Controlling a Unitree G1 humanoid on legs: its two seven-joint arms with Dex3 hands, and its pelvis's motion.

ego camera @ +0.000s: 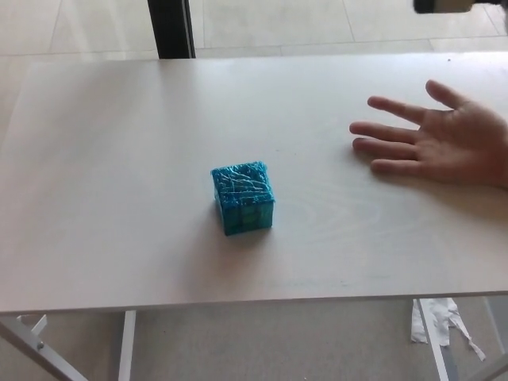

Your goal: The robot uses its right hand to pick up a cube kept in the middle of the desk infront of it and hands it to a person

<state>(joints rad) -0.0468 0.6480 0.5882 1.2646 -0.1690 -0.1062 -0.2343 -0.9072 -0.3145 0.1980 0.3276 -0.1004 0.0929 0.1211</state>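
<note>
Pale counter over a light tiled floor, in soft daylight

The counter (119, 159) has a smooth, whitish top with faint wood grain, filling most of the head view; its near edge runs straight across the lower part of the picture. Beyond its far edge lies a floor of large pale tiles (317, 20) with thin grout lines, and a dark upright post (170, 28) rises there at upper left. Under the near edge show a white metal leg (127, 345) and a slanting white brace (40, 349), over grey floor. A crumpled white scrap (440, 321) lies on the floor at lower right. Light is even, shadows soft
</note>
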